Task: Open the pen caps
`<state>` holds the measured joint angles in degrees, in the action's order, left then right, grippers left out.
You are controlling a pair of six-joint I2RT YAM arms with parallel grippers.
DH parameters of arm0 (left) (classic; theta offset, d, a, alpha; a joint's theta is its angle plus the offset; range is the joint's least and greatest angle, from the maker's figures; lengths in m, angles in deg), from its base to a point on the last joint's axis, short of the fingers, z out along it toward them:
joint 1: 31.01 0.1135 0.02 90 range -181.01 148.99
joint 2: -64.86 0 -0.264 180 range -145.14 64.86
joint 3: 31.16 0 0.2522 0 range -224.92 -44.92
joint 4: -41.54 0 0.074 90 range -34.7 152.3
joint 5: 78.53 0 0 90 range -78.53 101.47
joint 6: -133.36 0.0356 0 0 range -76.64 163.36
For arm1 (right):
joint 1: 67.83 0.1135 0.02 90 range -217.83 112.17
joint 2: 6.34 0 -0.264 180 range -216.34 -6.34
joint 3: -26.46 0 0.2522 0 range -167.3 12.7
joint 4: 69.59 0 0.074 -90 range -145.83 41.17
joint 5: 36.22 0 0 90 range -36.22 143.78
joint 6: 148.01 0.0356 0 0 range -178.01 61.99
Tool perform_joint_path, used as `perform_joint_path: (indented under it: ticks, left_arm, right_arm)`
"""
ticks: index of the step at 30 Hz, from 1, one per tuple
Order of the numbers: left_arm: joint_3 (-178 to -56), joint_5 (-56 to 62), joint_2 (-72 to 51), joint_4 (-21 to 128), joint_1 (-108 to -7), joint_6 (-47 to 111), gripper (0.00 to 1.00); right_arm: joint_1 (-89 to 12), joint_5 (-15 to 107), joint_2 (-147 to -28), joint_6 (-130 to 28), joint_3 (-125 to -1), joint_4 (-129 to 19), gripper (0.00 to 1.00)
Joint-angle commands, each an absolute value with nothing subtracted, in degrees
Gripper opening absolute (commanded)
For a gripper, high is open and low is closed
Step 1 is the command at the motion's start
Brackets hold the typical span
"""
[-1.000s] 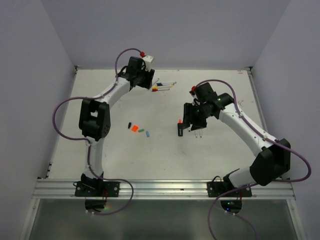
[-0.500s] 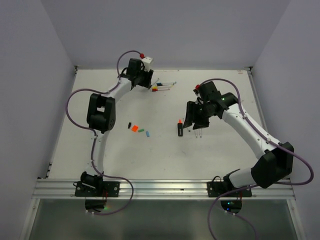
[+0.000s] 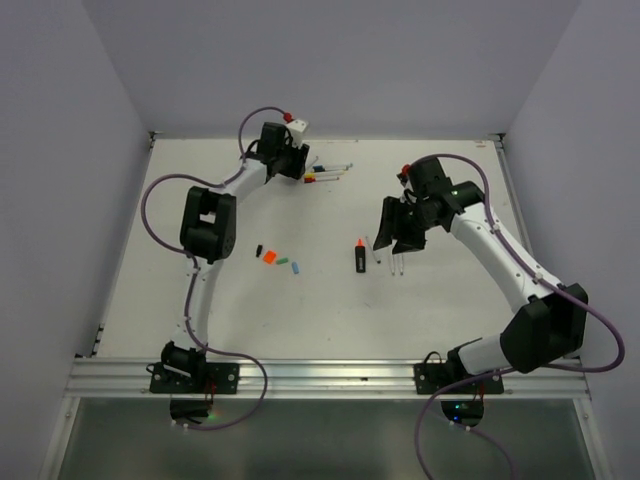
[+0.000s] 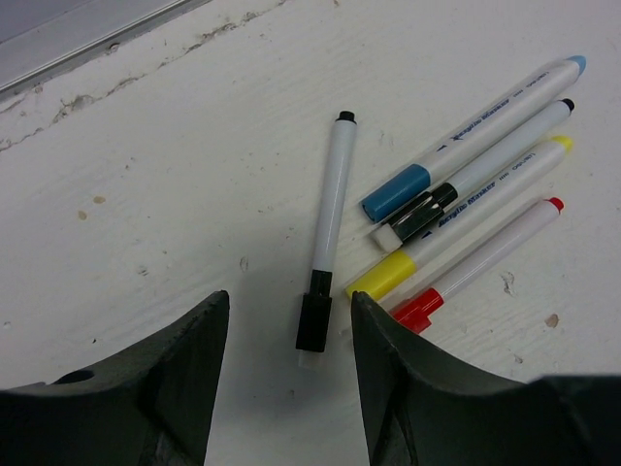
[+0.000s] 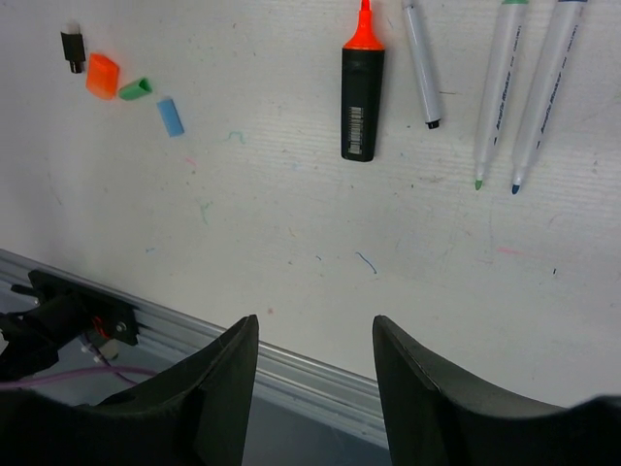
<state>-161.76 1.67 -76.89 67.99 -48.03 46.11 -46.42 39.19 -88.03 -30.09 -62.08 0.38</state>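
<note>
In the top view the left gripper [image 3: 292, 162] is hidden under its own wrist at the upper middle of the frame. The pens [image 3: 328, 172] beside it are thin streaks there, too small to show whether they are capped. The left wrist view settles both. Its fingers [image 4: 184, 359] stand apart at a middling width with bare table [image 4: 146, 194] between them, holding nothing. 5 pens lie ahead, all capped: 1 alone, its black cap [image 4: 313, 322] just beyond the gap, and 4 packed close at the right, capped blue, black, yellow and red.

The right gripper [image 5: 315, 335] is likewise half spread and empty over open table. Its view shows the highlighter [image 5: 357, 102] with its orange tip bare. To the right of it, 3 uncapped pens are cut off by the upper edge. 4 loose pen caps [image 5: 135, 89], black, orange, green and blue, sit in the upper left, well apart from the fingers. The rail [image 5: 291, 374] at the table's near edge crosses the lower left.

From above, walls [image 3: 60, 200] close the left, far and right sides. Wide bare surface lies between the loose caps and the rail.
</note>
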Motion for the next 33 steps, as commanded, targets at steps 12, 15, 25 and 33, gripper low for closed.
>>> perform_joint_path:
  ticks: [12,15,25,33]
  left_arm:
    - [-160.50,5.23,-76.38,64.97,-48.06,47.14,0.49]
    - [-160.41,4.27,-76.64,64.79,-48.06,46.88,0.48]
    - [-160.23,3.83,-77.34,65.41,-48.06,46.09,0.34]
    - [-159.36,11.19,-75.59,65.76,-47.80,43.90,0.00]
  right_arm:
    - [-46.74,36.38,-90.28,-30.33,-63.59,-1.43,0.54]
    - [-46.83,36.38,-89.93,-30.24,-63.41,-1.60,0.54]
    - [-47.09,37.34,-89.75,-30.77,-63.41,-1.51,0.54]
    - [-47.18,36.38,-89.93,-30.42,-63.41,-1.78,0.54]
